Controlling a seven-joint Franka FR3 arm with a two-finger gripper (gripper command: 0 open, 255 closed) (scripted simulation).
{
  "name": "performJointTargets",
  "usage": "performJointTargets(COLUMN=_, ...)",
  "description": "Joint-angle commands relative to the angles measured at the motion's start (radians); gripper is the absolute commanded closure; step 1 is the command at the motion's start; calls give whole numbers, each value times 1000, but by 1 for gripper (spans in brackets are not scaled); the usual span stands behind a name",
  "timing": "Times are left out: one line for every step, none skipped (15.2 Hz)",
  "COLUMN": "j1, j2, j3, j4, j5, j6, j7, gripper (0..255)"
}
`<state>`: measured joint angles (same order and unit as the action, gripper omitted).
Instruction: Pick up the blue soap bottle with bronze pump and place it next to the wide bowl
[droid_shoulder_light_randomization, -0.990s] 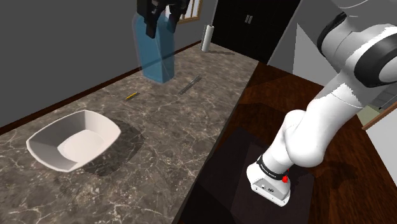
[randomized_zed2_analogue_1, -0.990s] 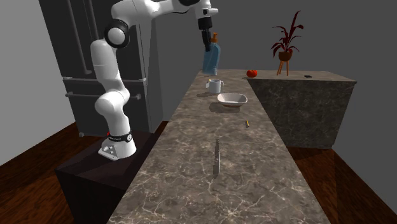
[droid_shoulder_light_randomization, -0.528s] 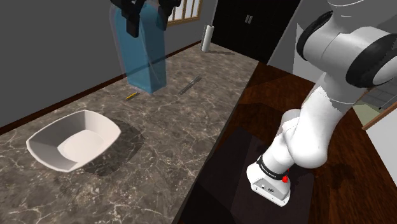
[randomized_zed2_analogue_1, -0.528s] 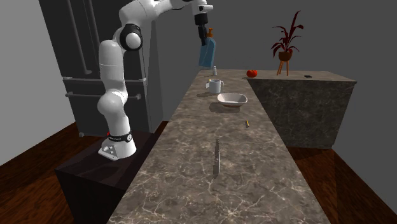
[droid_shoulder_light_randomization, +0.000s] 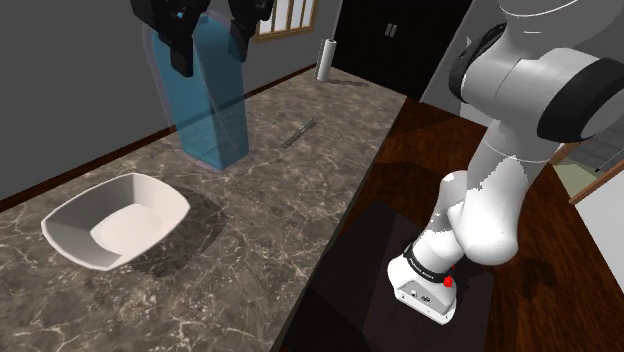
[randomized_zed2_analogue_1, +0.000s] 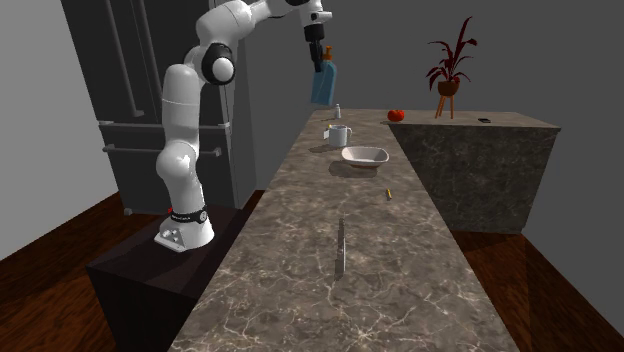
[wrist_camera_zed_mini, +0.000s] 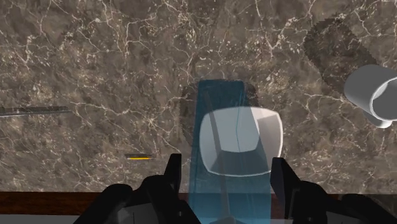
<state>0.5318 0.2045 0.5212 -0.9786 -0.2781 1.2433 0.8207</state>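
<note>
A translucent blue soap bottle (droid_shoulder_light_randomization: 210, 110) with a bronze pump (randomized_zed2_analogue_1: 327, 52) hangs in the air over the marble counter (droid_shoulder_light_randomization: 270, 210). My black gripper (droid_shoulder_light_randomization: 210, 45) is shut on its upper part. In the second exterior view the gripper (randomized_zed2_analogue_1: 318, 55) holds the bottle (randomized_zed2_analogue_1: 322, 85) above the counter's far end. The wide white bowl (droid_shoulder_light_randomization: 115, 222) rests on the counter, toward the shoulder view's left of the bottle. In the wrist view the bottle (wrist_camera_zed_mini: 219, 95) sits between the fingers of the gripper (wrist_camera_zed_mini: 226, 172), and the bowl (wrist_camera_zed_mini: 267, 140) lies below, partly seen through it.
A white mug (randomized_zed2_analogue_1: 340, 135) stands beyond the bowl (randomized_zed2_analogue_1: 365, 155). A knife (droid_shoulder_light_randomization: 299, 133) and a yellow pencil (wrist_camera_zed_mini: 139, 156) lie on the counter. A paper roll (droid_shoulder_light_randomization: 325, 60) stands at the end. A red fruit (randomized_zed2_analogue_1: 397, 115) and a potted plant (randomized_zed2_analogue_1: 450, 70) sit on the side counter.
The arm has carried the bottle toward the shoulder view's left and nearer the camera, closer to the bowl. The grip has stayed shut on it.
</note>
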Motion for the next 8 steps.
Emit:
performJointTargets(j1=-24, j2=-41, j3=-3, j4=-88, j5=28, j6=53, j7=1, gripper=255)
performJointTargets(j1=-33, j2=-57, j3=-5, j4=-124, j5=39, j6=75, j7=0, gripper=255)
performJointTargets(j1=-40, j2=-72, j3=-8, j4=-158, j5=49, j6=97, j7=-2, gripper=255)
performJointTargets(j1=-47, j2=-86, j3=-10, j4=-191, j5=58, j6=117, j7=-3, gripper=255)
performJointTargets(j1=-53, j2=-100, j3=-12, j4=-222, j5=66, j6=137, j7=-4, gripper=255)
performJointTargets(j1=-58, j2=-112, j3=-15, j4=-251, j5=74, j6=157, j7=-5, gripper=255)
performJointTargets(j1=-63, j2=-123, j3=-17, j4=-280, j5=81, j6=175, j7=-6, gripper=255)
performJointTargets(j1=-67, j2=-134, j3=-19, j4=-307, j5=87, j6=194, j7=-7, gripper=255)
